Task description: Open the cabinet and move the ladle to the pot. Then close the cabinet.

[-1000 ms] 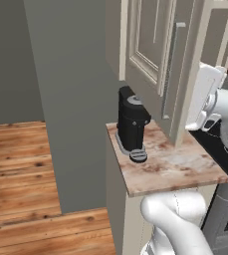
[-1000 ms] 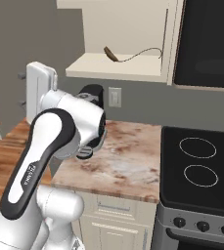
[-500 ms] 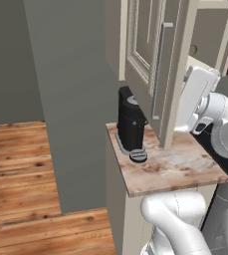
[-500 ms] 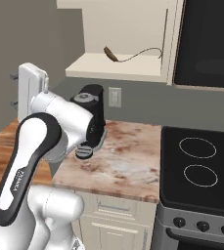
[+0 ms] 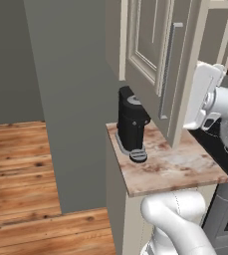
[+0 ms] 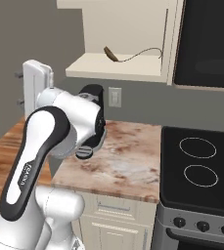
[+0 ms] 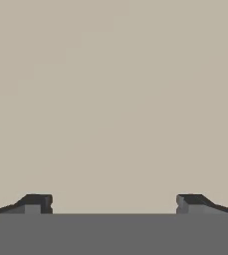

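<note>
While the door swings back a little, the arm draws back too.

Nearest, the jaws (image 7: 113,203) stand spread wide with nothing between them, a plain cream surface close in front, most likely the door's face. Compared with a second ago, the white hand has moved right in the right base view and the cabinet (image 5: 155,55) door, with its silver bar handle (image 5: 166,69), has swung back a little over the countertop (image 5: 170,167), past the black coffee machine (image 5: 131,124). Beyond, the open shelf now shows the ladle (image 6: 125,55) lying on its board, left of the microwave (image 6: 209,41). I judge opening nearly finished; reaching for the ladle comes next, though no pot is visible on the stove (image 6: 199,168).
</note>
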Motion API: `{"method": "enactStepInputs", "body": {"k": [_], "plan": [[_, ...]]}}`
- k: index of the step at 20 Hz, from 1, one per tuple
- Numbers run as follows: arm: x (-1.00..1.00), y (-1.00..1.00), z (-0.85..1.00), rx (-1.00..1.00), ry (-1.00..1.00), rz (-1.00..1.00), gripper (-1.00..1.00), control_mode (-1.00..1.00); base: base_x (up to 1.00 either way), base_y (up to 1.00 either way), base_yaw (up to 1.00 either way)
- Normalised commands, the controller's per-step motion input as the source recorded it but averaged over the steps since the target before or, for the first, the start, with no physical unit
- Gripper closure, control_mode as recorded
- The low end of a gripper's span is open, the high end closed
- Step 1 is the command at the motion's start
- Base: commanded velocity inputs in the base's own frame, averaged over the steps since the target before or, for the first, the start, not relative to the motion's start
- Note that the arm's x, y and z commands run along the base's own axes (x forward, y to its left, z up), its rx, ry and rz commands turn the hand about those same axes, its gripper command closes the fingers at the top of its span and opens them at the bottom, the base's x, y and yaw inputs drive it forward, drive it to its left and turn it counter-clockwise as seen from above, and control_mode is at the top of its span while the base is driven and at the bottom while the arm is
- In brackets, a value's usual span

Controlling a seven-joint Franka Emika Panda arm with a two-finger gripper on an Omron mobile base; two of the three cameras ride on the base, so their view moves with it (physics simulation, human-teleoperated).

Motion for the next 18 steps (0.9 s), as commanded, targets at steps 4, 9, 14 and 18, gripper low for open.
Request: {"method": "enactStepInputs", "body": {"k": [4, 9, 14, 18], "plan": [[0.0, -0.26, 0.0, 0.0, -0.07, 0.0, -1.0, -1.0, 0.0, 0.0, 0.0], [-0.04, -0.3, 0.0, -0.02, -0.13, -0.03, -1.0, -1.0, 0.0, 0.0, 0.0], [-0.01, -0.23, 0.02, -0.09, -0.16, -0.14, -1.0, -1.0, 0.0, 0.0, 0.0], [0.0, -0.2, 0.04, -0.08, -0.07, -0.19, -1.0, -1.0, 0.0, 0.0, 0.0]]}}
